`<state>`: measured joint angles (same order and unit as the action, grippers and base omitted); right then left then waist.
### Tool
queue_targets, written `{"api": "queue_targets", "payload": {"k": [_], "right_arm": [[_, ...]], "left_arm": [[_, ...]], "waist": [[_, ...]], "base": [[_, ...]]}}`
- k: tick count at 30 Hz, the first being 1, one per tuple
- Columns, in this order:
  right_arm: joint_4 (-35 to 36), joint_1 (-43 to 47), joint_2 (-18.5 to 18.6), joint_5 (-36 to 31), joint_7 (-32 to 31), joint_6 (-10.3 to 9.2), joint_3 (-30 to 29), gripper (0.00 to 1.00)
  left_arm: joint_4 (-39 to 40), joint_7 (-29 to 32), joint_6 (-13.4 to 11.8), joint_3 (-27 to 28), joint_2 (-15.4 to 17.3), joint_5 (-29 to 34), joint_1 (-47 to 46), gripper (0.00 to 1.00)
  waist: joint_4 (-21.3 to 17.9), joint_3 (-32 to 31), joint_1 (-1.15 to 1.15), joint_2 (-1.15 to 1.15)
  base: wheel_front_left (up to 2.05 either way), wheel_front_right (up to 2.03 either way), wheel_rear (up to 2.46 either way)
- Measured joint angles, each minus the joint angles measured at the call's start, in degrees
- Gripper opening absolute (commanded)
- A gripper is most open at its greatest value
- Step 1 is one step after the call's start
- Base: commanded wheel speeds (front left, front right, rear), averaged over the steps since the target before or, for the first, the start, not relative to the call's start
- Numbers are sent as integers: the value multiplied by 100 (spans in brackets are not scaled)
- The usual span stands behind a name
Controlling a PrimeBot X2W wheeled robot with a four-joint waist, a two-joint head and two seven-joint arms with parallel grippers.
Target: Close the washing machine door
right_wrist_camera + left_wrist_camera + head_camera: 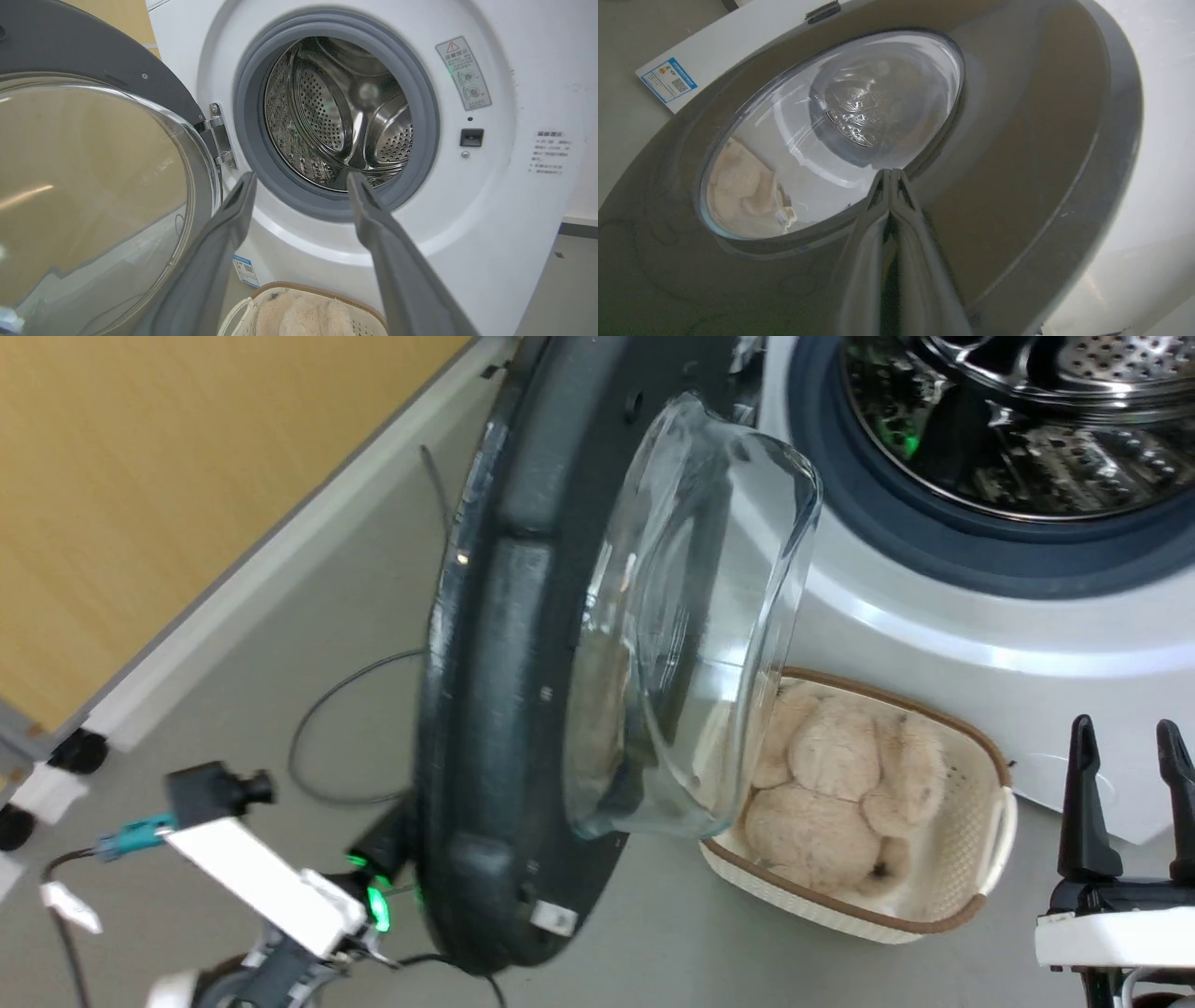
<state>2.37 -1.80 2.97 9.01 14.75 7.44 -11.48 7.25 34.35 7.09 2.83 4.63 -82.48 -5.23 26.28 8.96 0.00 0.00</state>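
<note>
The washing machine door (485, 709) stands swung open, edge-on in the head view, its clear glass bowl (691, 616) bulging toward the white washing machine (980, 625). My left forearm (261, 887) reaches behind the door, which hides its fingers there. In the left wrist view my left gripper (892, 173) is shut, its tips against the door's glossy outer face (1017, 140) at the rim of the window (831, 130). My right gripper (1130, 737) stands open at the lower right, holding nothing. It faces the steel drum (345, 112) and grey gasket (252, 116).
A cream basket (971, 859) with a plush toy (831, 784) sits on the floor in front of the machine, below the door's glass. A dark cable (317, 719) lies on the floor left of the door. A wood-toned wall (140, 476) runs along the left. The latch slot (471, 137) is right of the drum.
</note>
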Motion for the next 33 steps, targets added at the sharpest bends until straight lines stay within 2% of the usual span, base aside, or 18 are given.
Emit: {"api": "queue_targets", "payload": {"k": [5,14,25,33], "right_arm": [[-8,-13,0,0,0,0,26,100],[-18,-34,1,4,0,0,65,100],[-22,-113,0,8,0,0,152,100],[-60,-129,0,18,0,0,189,100]], "left_arm": [[155,-38,9,-642,42,21,62,0],[25,-514,12,-1544,49,32,-90,0],[-587,-1411,12,-2587,41,125,-666,0],[-1107,-2013,12,-3292,51,129,-1055,0]], "waist": [[-263,-14,0,0],[-878,-14,0,0],[-1708,95,0,0],[-2139,136,0,0]], "base": [[0,0,0],[0,0,0],[0,0,0],[0,0,0]]}}
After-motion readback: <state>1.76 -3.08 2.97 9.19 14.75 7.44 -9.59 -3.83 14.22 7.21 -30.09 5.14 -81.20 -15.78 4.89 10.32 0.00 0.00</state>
